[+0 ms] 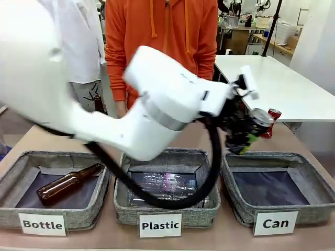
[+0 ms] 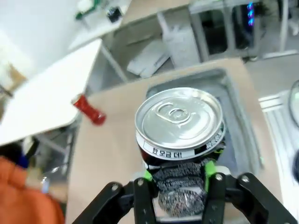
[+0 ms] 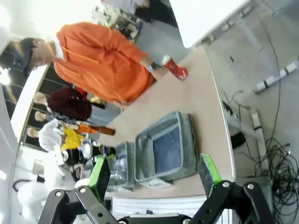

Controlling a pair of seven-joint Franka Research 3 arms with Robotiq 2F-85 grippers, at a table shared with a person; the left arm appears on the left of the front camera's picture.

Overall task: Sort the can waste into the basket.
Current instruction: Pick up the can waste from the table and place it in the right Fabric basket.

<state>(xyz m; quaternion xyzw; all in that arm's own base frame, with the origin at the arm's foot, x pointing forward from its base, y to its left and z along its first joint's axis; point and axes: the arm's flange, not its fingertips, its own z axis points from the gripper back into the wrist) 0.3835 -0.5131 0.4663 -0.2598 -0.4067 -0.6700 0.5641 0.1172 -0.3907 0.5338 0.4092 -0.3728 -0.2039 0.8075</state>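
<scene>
My left arm reaches across to the right side, and its gripper [image 1: 245, 135] [image 2: 180, 176] is shut on the black can [image 1: 257, 119] [image 2: 180, 122] with the silver top. The can hangs tilted above the far rim of the grey basket [image 1: 236, 205] [image 2: 205, 77] [image 3: 187, 140] labelled "Can" [image 1: 275, 223]. That basket's dark lining is bare. The red crushed can [image 1: 272, 123] [image 2: 88, 109] [image 3: 174, 67] stands on the table behind the basket. High over the table, my right gripper [image 3: 154, 175] is open with nothing between its green pads.
The "Bottle" basket [image 1: 15, 172] at left holds a brown glass bottle [image 1: 65, 183]. Clear plastic bottles [image 1: 165, 183] lie in the middle "Plastic" basket [image 1: 123, 201]. A person in an orange hoodie [image 1: 162, 31] stands across the table. A white table [image 1: 277, 83] is at the back right.
</scene>
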